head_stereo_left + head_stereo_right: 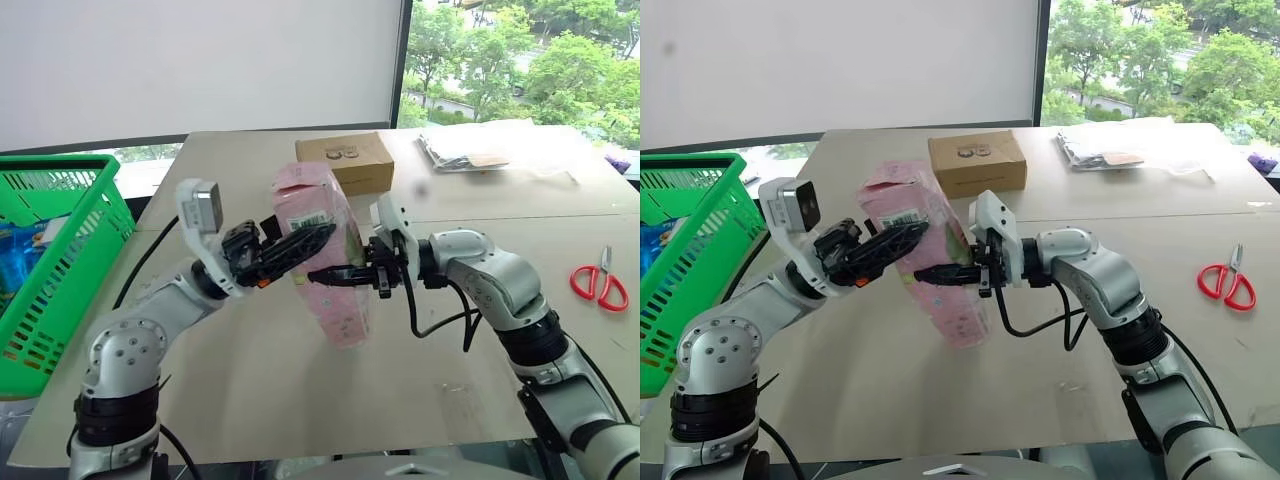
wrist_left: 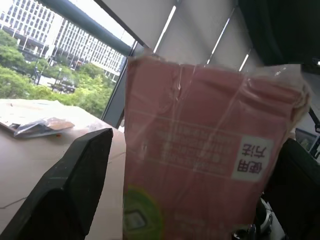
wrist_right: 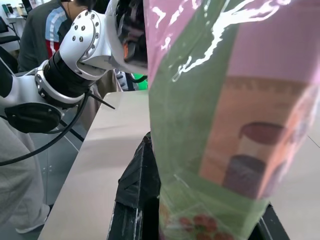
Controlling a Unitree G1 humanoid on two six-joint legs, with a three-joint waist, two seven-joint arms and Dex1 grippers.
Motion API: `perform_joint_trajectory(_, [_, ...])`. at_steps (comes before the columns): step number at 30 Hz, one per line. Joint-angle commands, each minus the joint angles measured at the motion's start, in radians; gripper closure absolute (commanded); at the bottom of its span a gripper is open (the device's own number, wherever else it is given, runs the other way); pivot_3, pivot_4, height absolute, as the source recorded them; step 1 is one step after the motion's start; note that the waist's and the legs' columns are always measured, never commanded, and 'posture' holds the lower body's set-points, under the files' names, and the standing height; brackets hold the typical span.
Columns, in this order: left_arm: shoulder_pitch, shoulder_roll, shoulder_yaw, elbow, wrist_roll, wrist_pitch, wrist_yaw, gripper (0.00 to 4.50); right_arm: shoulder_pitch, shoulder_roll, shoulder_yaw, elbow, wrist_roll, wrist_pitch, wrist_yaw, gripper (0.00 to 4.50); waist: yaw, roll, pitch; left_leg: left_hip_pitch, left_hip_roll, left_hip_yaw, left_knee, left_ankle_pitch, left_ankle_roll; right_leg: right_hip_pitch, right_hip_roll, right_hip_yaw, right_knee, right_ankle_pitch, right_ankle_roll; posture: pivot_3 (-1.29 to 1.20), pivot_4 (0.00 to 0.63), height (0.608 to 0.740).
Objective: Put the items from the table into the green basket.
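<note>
The right gripper (image 1: pixel 325 274) gripped the pink carton (image 1: pixel 325 250) in midair, the left gripper (image 1: pixel 300 245) wide open around it, while scissors (image 1: pixel 598 283) and brown box (image 1: pixel 345 162) waited outside the green basket (image 1: pixel 60 240).

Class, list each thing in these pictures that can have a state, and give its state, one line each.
Pink carton: lifted off the table, tilted, clamped by the right tool.
Right tool: shut on the carton.
Left tool: open, astride the carton's top.
Scissors: closed, flat on the table.
Brown box: closed, on the table.
Green basket: upright, holding something blue.
</note>
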Motion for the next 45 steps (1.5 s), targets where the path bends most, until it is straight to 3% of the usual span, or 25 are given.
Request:
perform_joint_trajectory(1, [-0.013, 0.004, -0.009, -0.010, 0.023, -0.005, -0.014, 0.02, -0.043, 0.017, -0.010, -0.022, 0.011, -0.022, 0.006, 4.18, 0.000, 0.000, 0.000, 0.000, 0.000, 0.000, 0.000, 0.000, 0.000, 0.000, 0.000, 0.000, 0.000, 0.000, 0.000, 0.11, 0.000, 0.740])
perform_joint_trajectory(4, [-0.019, -0.001, -0.010, 0.001, 0.029, -0.009, -0.020, 0.89, -0.043, 0.016, -0.014, -0.023, 0.013, -0.013, 0.004, 4.18, 0.000, 0.000, 0.000, 0.000, 0.000, 0.000, 0.000, 0.000, 0.000, 0.000, 0.000, 0.000, 0.000, 0.000, 0.000, 0.11, 0.000, 0.740])
perform_joint_trajectory(10, [-0.012, -0.006, -0.007, 0.004, 0.044, -0.013, -0.035, 3.63, -0.039, 0.019, -0.027, -0.029, 0.034, 0.037, -0.018, 4.18, 0.000, 0.000, 0.000, 0.000, 0.000, 0.000, 0.000, 0.000, 0.000, 0.000, 0.000, 0.000, 0.000, 0.000, 0.000, 0.11, 0.000, 0.740])
perform_joint_trajectory(12, [-0.008, -0.010, -0.007, 0.004, 0.054, -0.017, -0.036, 4.17, -0.048, 0.024, -0.038, -0.022, 0.055, 0.065, -0.025, 4.18, 0.000, 0.000, 0.000, 0.000, 0.000, 0.000, 0.000, 0.000, 0.000, 0.000, 0.000, 0.000, 0.000, 0.000, 0.000, 0.12, 0.000, 0.740])
perform_joint_trajectory(13, [-0.008, -0.014, -0.007, 0.005, 0.061, -0.021, -0.034, 4.26, -0.053, 0.024, -0.044, -0.019, 0.064, 0.076, -0.025, 3.15, 0.000, 0.000, 0.000, 0.000, 0.000, 0.000, 0.000, 0.000, 0.000, 0.000, 0.000, 0.000, 0.001, 0.000, 0.000, 0.12, 0.000, 0.740])
perform_joint_trajectory(20, [-0.061, -0.021, 0.039, 0.009, 0.082, -0.045, 0.009, 4.26, -0.041, -0.025, -0.051, -0.009, 0.032, 0.080, -0.045, 0.05, 0.002, 0.000, 0.000, 0.000, 0.000, 0.000, 0.001, 0.000, 0.000, 0.000, 0.000, 0.000, 0.001, 0.000, 0.000, 0.12, 0.000, 0.740])
perform_joint_trajectory(24, [-0.139, 0.064, 0.149, 0.014, 0.037, -0.039, 0.064, 4.26, -0.013, -0.125, -0.094, 0.021, 0.031, 0.052, 0.000, 0.05, 0.004, -0.002, 0.000, -0.001, -0.001, -0.002, 0.002, 0.000, 0.000, 0.000, -0.001, -0.002, 0.001, 0.000, 0.000, 0.13, 0.000, 0.740])
perform_joint_trajectory(27, [-0.200, 0.164, 0.194, 0.036, 0.134, -0.068, 0.071, 4.26, -0.019, -0.154, -0.153, 0.047, 0.033, 0.002, 0.005, 0.05, -0.003, -0.001, 0.000, 0.000, -0.001, 0.001, 0.001, 0.000, 0.000, 0.000, -0.001, -0.001, 0.001, 0.000, 0.000, 0.13, 0.000, 0.740])
perform_joint_trajectory(34, [-0.459, 0.343, 0.140, 0.222, 0.580, -0.290, 0.124, 4.26, -0.074, -0.178, -0.220, -0.006, 0.063, -0.055, 0.024, 0.05, 0.000, -0.003, 0.002, 0.000, -0.001, -0.001, 0.001, 0.001, -0.001, 0.000, 0.005, -0.002, 0.002, 0.000, 0.000, 0.13, 0.000, 0.740])
perform_joint_trajectory(37, [-0.546, 0.497, 0.089, 0.394, 0.836, -0.383, 0.172, 4.26, -0.126, -0.137, -0.265, -0.045, 0.156, 0.000, -0.012, 0.05, -0.004, -0.004, 0.003, 0.001, -0.001, 0.002, 0.000, 0.000, -0.001, 0.000, 0.005, -0.001, 0.002, 0.000, 0.000, 0.13, 0.000, 0.740])
perform_joint_trajectory(40, [-0.620, 0.714, -0.054, 0.517, 1.169, -0.503, 0.220, 4.26, -0.152, -0.108, -0.289, -0.067, 0.220, 0.039, -0.038, 0.05, -0.017, -0.006, 0.004, 0.001, -0.001, 0.001, -0.001, 0.000, -0.001, -0.002, 0.006, -0.001, 0.003, 0.000, 0.000, 0.13, 0.000, 0.740])
perform_joint_trajectory(45, [-0.689, 0.847, -0.168, 0.617, 1.436, -0.565, 0.249, 4.26, -0.163, -0.092, -0.288, -0.061, 0.245, 0.047, -0.052, 0.05, -0.008, -0.008, 0.006, -0.002, -0.001, -0.001, -0.003, 0.000, 0.000, -0.002, 0.003, -0.005, -0.001, 0.000, 0.001, 0.16, 0.000, 0.740])
